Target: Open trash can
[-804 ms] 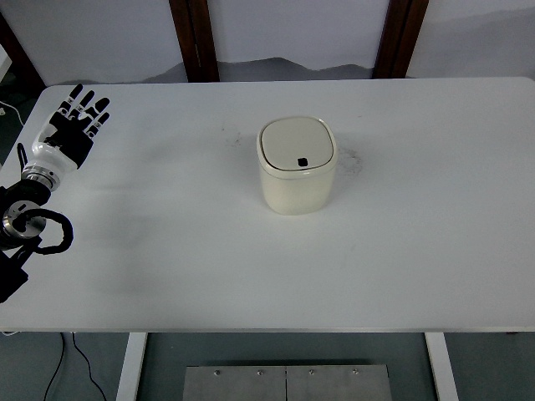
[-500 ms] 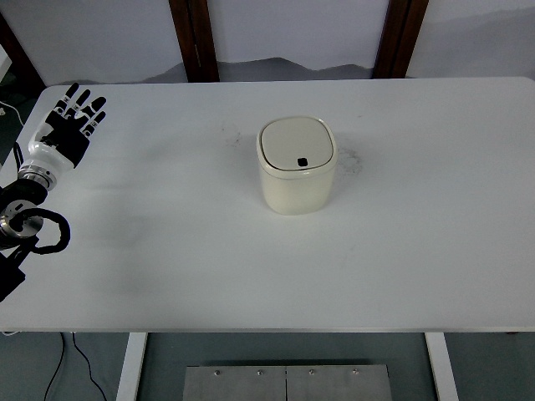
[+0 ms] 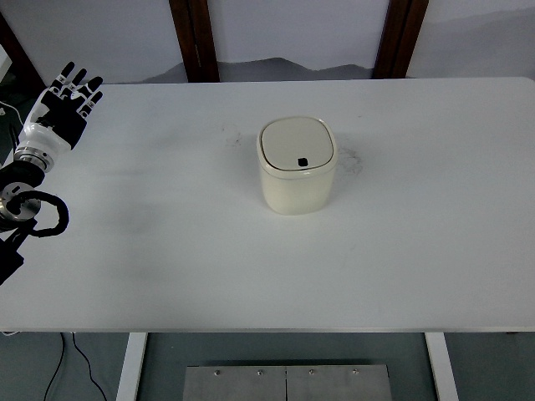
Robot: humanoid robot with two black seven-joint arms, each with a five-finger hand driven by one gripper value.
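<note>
A small cream trash can (image 3: pixel 297 165) stands on the white table (image 3: pixel 251 259), a little right of the middle. Its lid is down, with a small black button near the lid's front edge. My left hand (image 3: pixel 65 98) is over the table's far left corner, far from the can, fingers spread and holding nothing. Its arm (image 3: pixel 21 196) runs down the left edge. The right arm is out of view.
Faint scuff marks lie on the table beside the can, at its left and right. Two dark wooden posts (image 3: pixel 194 38) stand behind the table's far edge. A cable (image 3: pixel 71 359) hangs below the table's front left.
My left hand has moved up and to the left, farther from the can. The can has not moved and its lid stays down.
</note>
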